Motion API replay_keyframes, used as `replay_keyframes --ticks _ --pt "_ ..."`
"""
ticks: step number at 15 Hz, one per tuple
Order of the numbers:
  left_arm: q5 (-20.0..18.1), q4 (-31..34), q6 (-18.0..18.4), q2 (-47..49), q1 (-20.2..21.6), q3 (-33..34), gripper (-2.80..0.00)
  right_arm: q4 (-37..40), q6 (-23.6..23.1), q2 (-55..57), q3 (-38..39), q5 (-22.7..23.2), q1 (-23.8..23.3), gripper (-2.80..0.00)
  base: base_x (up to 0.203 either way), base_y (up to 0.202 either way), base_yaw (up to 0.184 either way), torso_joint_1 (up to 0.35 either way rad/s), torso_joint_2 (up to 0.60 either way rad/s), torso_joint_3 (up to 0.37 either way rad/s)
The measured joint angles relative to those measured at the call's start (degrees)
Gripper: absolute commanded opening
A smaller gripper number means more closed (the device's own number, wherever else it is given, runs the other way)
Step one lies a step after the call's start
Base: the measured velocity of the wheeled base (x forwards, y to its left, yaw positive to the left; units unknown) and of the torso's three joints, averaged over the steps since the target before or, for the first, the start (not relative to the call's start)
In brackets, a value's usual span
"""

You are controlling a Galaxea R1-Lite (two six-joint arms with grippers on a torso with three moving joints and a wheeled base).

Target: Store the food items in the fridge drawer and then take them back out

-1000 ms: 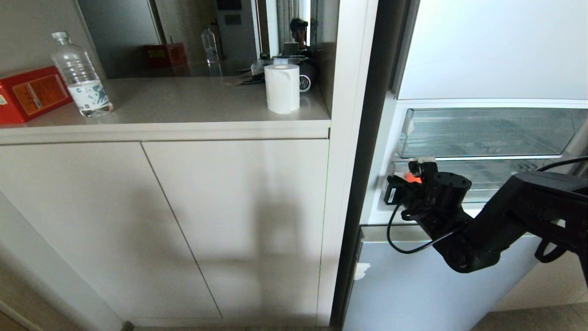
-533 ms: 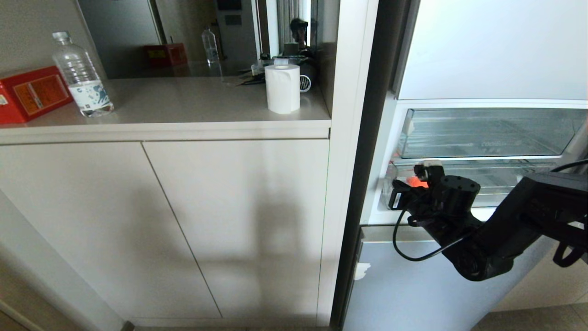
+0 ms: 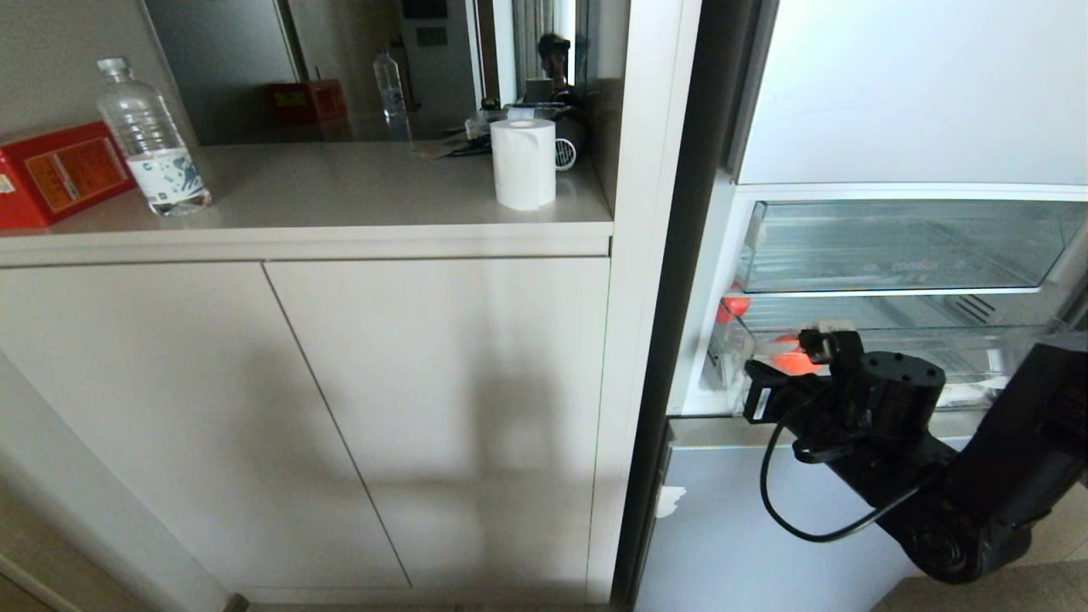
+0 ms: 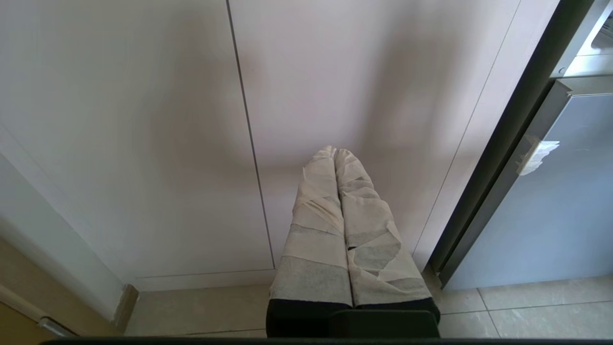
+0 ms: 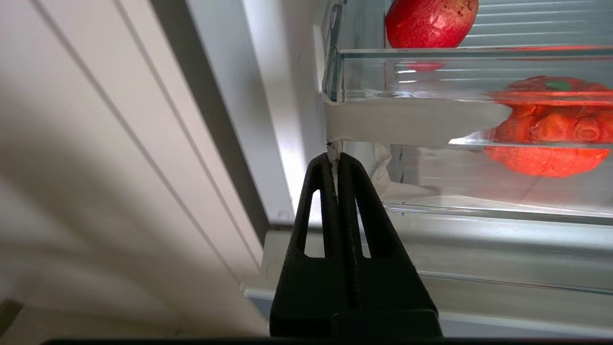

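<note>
Right tool (image 5: 337, 160) pinched shut on the fridge drawer (image 5: 412, 122) lip — gripping to slide it, red fruit (image 5: 546, 127) inside; left tool (image 4: 336, 155) closed, parked.

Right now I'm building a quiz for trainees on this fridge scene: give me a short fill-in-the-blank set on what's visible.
1. The right gripper has its fingers ____, at the front lip of the fridge drawer.
2. The round fruit behind the drawer's clear front is ____ in colour.
3. On the counter, the roll of paper stands ____.
4. The left gripper, fingers shut, is wrapped in pale ____.

Missing words: shut; red; upright; tape
</note>
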Motion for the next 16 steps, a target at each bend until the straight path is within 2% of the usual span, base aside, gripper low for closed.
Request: replay_keyframes --ticks 3,7,12,14,16 --pt "0.0 0.0 0.0 0.0 0.0 0.0 -2.8 -3.6 0.1 -2.0 5.5 0.0 0.7 0.0 0.0 0.0 0.0 0.0 0.0 0.0" --pt "0.0 0.0 0.0 0.0 0.0 0.0 -2.8 -3.9 1.2 -4.6 14.0 -0.1 1.0 0.0 0.0 0.0 0.0 0.0 0.0 0.0" --pt "0.0 0.0 0.0 0.0 0.0 0.0 -2.8 -3.7 2.4 -15.7 23.0 -1.1 0.5 0.0 0.0 0.0 0.0 0.0 0.0 0.0" --pt "0.0 0.0 0.0 0.0 0.0 0.0 -2.8 0.9 1.7 -21.2 22.5 -1.4 -1.4 0.0 0.0 0.0 0.0 0.0 0.0 0.0" --pt "0.0 0.0 0.0 0.0 0.0 0.0 -2.8 10.7 0.9 -26.5 16.8 -1.3 -5.5 0.0 0.0 0.0 0.0 0.0 0.0 0.0"
